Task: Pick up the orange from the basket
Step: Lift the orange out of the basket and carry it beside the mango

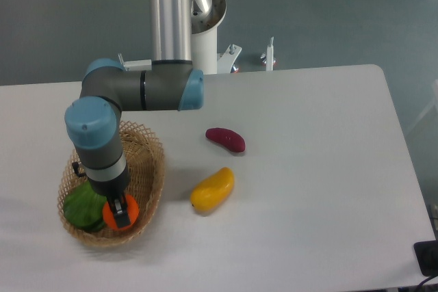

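The woven tan basket (152, 169) sits at the table's front left. Inside it, toward the near side, lies the small bright orange (131, 207). My gripper (121, 214) reaches straight down into the basket and is shut on the orange, with a dark finger (121, 210) crossing its front. The wrist and the blue-capped arm joint hide the basket's back left part. A green leafy vegetable (82, 206) rests against the orange on its left.
A yellow mango-shaped fruit (212, 190) lies on the white table right of the basket. A dark red elongated vegetable (226, 139) lies behind it. The arm's column and base stand at the table's far edge.
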Controlling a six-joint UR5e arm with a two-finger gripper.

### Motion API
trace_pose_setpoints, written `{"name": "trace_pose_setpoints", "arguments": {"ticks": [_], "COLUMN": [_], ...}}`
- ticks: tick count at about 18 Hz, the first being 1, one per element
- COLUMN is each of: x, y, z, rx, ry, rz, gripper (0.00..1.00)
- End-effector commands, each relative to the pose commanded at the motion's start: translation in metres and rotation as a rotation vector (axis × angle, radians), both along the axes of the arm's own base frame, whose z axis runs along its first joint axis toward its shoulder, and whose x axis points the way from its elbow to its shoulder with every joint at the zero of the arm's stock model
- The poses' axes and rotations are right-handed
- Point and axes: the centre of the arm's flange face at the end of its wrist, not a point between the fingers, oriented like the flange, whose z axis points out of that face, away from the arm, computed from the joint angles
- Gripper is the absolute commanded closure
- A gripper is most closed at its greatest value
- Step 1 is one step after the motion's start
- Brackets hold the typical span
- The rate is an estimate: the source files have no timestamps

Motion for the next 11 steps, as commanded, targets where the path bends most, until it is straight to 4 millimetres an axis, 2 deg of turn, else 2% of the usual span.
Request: {"name": "trace_pose_setpoints", "arguments": {"ticks": [5,11], "x": [-0.061,-0.143], "y": [-0.032,-0.069], "z": [0.026,0.029], "rx": [0.021,0.027], "ry": [0.002,-0.001], "rz": [0.142,0.311], "gripper": [0.43,0.43]}}
